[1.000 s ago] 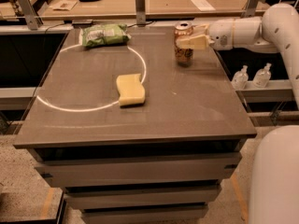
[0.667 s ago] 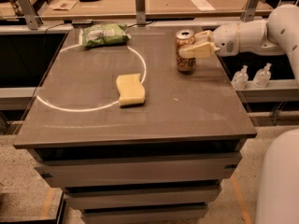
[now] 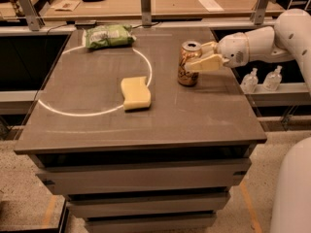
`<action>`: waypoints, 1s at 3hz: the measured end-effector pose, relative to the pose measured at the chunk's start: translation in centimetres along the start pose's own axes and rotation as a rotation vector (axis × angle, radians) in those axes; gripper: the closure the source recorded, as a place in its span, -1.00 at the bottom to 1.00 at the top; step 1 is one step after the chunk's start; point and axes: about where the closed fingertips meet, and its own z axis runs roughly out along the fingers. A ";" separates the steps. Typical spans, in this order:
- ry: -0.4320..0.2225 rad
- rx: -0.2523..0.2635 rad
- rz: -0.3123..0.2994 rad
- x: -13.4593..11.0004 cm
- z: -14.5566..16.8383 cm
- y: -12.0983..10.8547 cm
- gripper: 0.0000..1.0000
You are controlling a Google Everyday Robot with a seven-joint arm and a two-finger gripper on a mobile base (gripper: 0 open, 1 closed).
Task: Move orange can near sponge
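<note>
1. well, your pincer [image 3: 195, 57] reaches in from the right side of the counter [image 3: 194, 120], and its pale fingers [image 3: 206, 63] are clenched on the orange can [image 3: 187, 64], one on each side of the can's upper half.
2. the orange can stands upright at the right part of the counter, silver top up; you cannot tell whether its base touches the surface.
3. the sponge [image 3: 135, 92] lies flat near the middle of the counter, left of the can and a little nearer the front edge, apart from it.
4. a white ring [image 3: 73, 113] marked on the counter runs under the sponge's right end.
5. the green snack bag [image 3: 109, 36] lies at the far edge, well apart from the can.
</note>
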 end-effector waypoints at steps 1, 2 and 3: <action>0.000 0.000 0.000 0.0 0.0 0.0 1.00; -0.003 -0.118 -0.013 -0.3 1.7 2.2 1.00; -0.007 -0.147 -0.018 -0.5 2.1 2.8 1.00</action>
